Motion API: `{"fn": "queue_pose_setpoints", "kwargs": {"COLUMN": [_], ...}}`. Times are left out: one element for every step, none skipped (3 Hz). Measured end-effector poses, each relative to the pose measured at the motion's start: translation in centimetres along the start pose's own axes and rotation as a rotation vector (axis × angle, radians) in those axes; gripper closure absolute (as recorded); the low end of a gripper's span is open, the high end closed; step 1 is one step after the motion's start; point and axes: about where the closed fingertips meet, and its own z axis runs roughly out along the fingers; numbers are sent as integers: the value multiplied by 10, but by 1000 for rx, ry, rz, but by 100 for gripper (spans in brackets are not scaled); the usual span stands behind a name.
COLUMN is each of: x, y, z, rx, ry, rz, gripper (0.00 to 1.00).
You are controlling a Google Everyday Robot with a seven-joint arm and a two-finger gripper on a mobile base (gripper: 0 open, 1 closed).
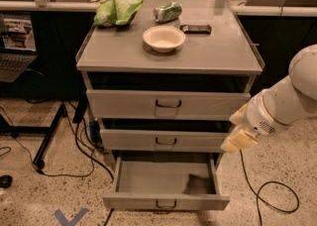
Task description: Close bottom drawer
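Observation:
The bottom drawer [166,202] of the grey cabinet is pulled far out; its plain front panel with a small dark wire handle sits at the bottom of the view, and its inside looks empty. The middle drawer [166,141] and top drawer [168,104] above it stand only slightly out. My gripper [239,140], pale yellow, hangs at the end of the white arm [285,103] at the cabinet's right side. It is level with the middle drawer, above and to the right of the bottom drawer's right rear corner, and touches nothing I can see.
On the cabinet top [124,51] lie a white bowl [164,38], a green bag [117,11], a green can [168,12] and a dark phone-like object [195,28]. A laptop [15,46] sits left. Cables [74,145] and a table leg run along the floor left; another cable [277,200] loops right.

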Motion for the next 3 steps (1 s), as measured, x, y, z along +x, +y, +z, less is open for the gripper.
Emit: {"fn": "queue_pose_setpoints", "kwargs": {"x": [0, 3, 22], "y": [0, 4, 22], "z": [0, 8, 58], "rx": [0, 2, -50], "ry": [0, 4, -33], "rz": [0, 11, 111], "gripper": [65, 88, 100]}}
